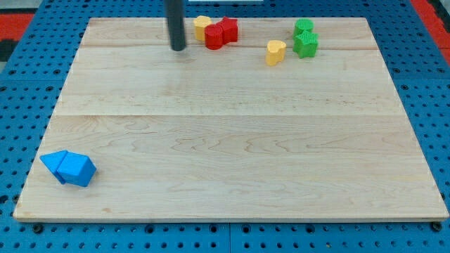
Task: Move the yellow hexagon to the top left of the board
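Observation:
The yellow hexagon (pixel 202 26) sits near the view's top, a little left of centre, touching a red block (pixel 214 36) on its right. A second red block (pixel 229 29) joins that one. My tip (pixel 178 48) is on the board just left of the yellow hexagon and slightly below it, with a small gap between them. A yellow heart-shaped block (pixel 275 52) lies further right.
Two green blocks (pixel 305 39) stand together at the view's top right. Two blue blocks (pixel 69 168) lie together at the view's bottom left. The wooden board (pixel 232 140) rests on a blue pegboard surface.

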